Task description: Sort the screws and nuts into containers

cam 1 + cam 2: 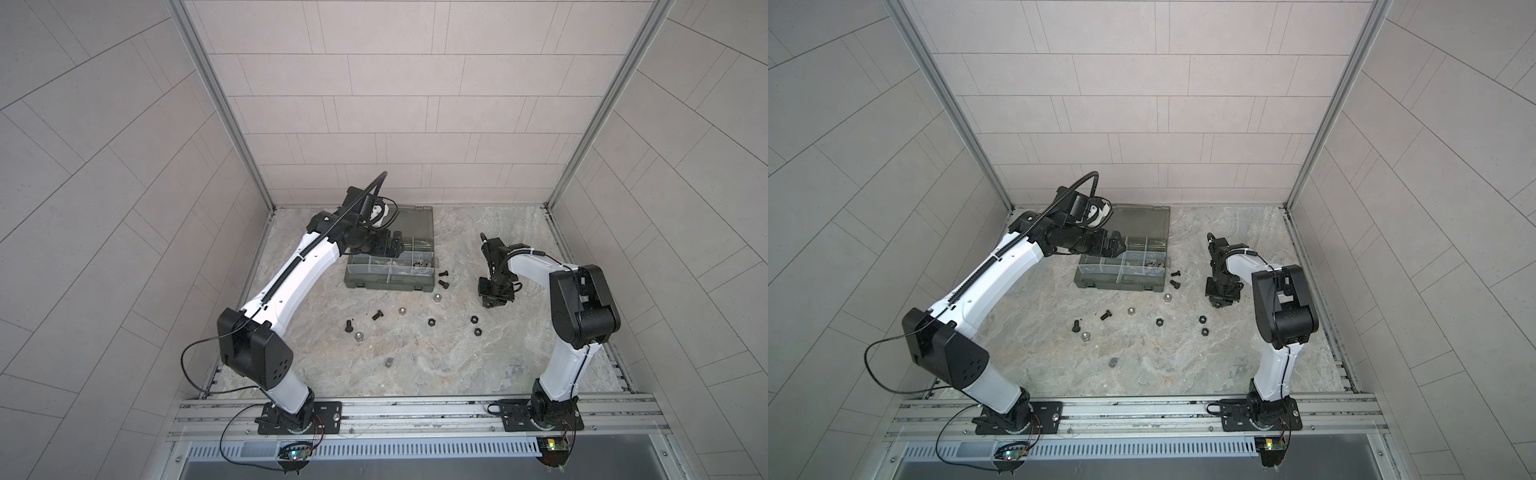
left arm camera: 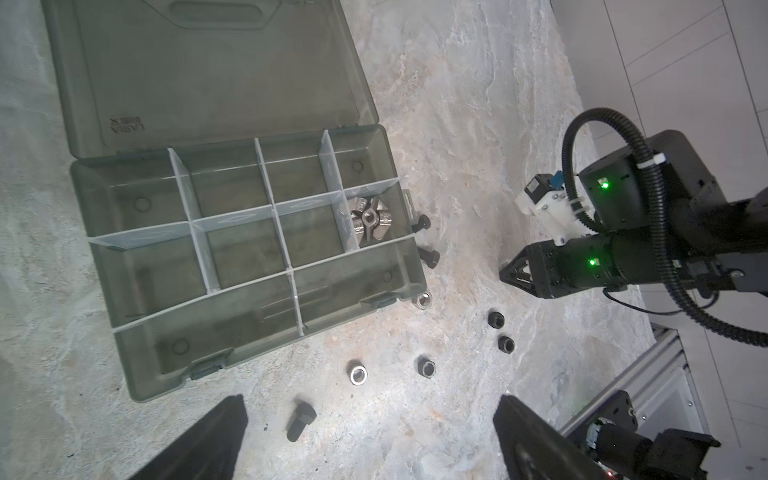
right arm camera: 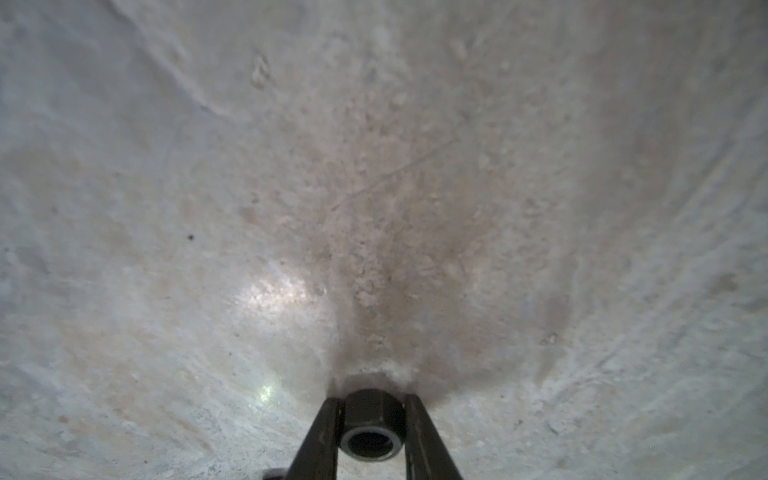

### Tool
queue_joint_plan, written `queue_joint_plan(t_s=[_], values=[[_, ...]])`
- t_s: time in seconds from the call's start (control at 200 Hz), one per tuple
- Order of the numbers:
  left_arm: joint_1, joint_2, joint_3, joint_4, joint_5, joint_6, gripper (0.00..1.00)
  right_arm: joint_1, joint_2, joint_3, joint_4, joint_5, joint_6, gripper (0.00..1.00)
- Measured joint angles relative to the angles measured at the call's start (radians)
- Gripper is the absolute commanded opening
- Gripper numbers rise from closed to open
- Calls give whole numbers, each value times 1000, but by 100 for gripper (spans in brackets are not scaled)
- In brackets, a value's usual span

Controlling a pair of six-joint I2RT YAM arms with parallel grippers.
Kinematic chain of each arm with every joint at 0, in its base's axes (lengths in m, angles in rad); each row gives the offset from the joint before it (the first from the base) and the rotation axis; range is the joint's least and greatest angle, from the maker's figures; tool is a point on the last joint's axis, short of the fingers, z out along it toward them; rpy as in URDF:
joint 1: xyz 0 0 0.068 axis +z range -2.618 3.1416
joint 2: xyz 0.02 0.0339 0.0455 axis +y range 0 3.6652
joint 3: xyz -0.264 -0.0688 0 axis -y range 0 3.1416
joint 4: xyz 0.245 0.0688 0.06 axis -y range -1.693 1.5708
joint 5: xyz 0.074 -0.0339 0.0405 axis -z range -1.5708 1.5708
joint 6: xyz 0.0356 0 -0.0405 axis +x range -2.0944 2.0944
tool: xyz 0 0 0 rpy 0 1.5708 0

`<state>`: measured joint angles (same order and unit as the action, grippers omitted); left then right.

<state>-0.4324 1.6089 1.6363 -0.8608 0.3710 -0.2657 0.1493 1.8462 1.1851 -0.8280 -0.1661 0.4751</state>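
My right gripper [image 3: 372,400] is shut on a black hex nut [image 3: 371,430], low over the stone table and right of the organizer case [image 1: 388,286] in both top views. My left gripper [image 2: 370,415] is open and empty, held above the table in front of the case. One cell holds silver wing nuts [image 2: 371,218]. Two black screws [image 1: 442,279] lie at the case's right edge, and two more [image 1: 377,316] lie in front of it. Black nuts [image 1: 473,319] and silver nuts [image 1: 402,311] are scattered across the table.
The case's lid [image 1: 409,220] lies open flat toward the back wall. Pale dividers [image 2: 274,208] split the tray into cells. Tiled walls close in the back and both sides. A metal rail [image 1: 415,411] runs along the front edge.
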Motion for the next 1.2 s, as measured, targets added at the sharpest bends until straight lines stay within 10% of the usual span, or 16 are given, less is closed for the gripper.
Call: queue_joint_plan(t_s=[1.201], values=[[16,-124,-264,62,56,23,100,302,266,713,-246,-35,29,20]])
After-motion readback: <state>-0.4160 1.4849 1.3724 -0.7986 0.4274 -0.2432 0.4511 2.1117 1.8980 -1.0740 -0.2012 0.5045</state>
